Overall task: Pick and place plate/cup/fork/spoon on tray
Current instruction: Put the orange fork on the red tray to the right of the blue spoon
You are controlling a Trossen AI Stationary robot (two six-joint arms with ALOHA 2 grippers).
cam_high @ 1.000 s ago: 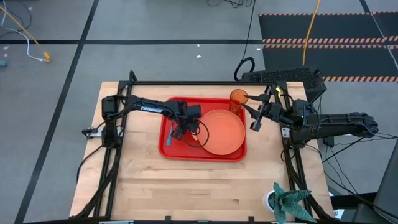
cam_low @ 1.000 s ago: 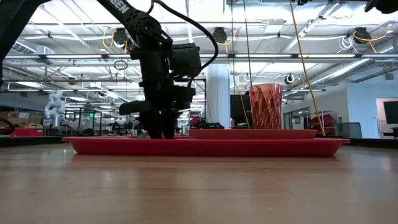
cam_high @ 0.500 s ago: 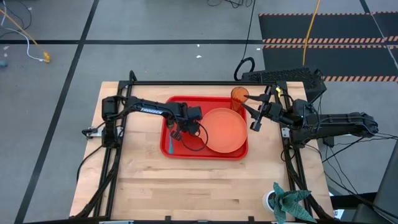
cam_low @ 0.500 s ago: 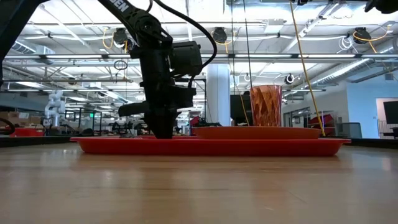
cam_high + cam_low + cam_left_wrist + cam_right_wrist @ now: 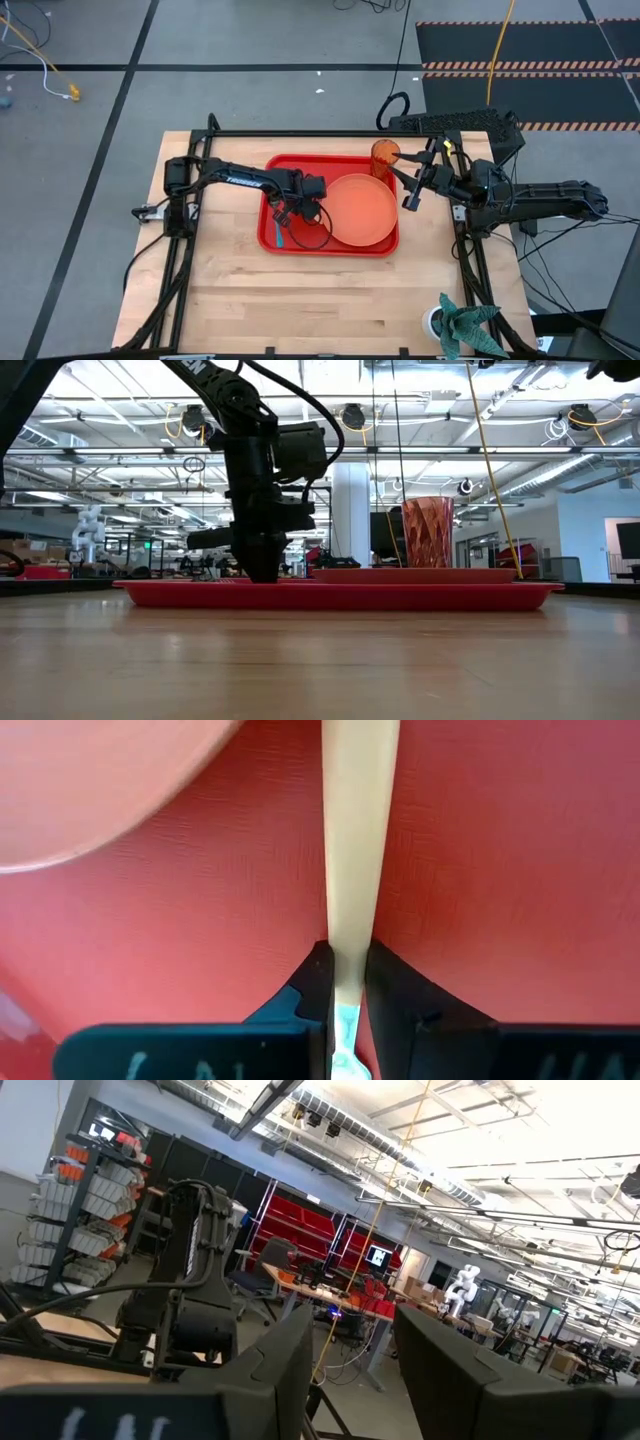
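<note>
The plate (image 5: 362, 211), cup (image 5: 384, 158) and spoon (image 5: 277, 236) sit on the tray (image 5: 281, 167), while the left tool (image 5: 347, 982), low over the tray floor, grips the fork (image 5: 358, 840) by its handle, seemingly the last piece to set down; the right tool (image 5: 412, 192) waits released off the tray's right edge.

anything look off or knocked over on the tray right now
Nothing stands out. The cup stands upright in the far right corner of the tray, and the plate lies flat in its right half. The left pincer is shut on the fork, low over the tray's left part. The right pincer waits off the tray's right edge.
</note>
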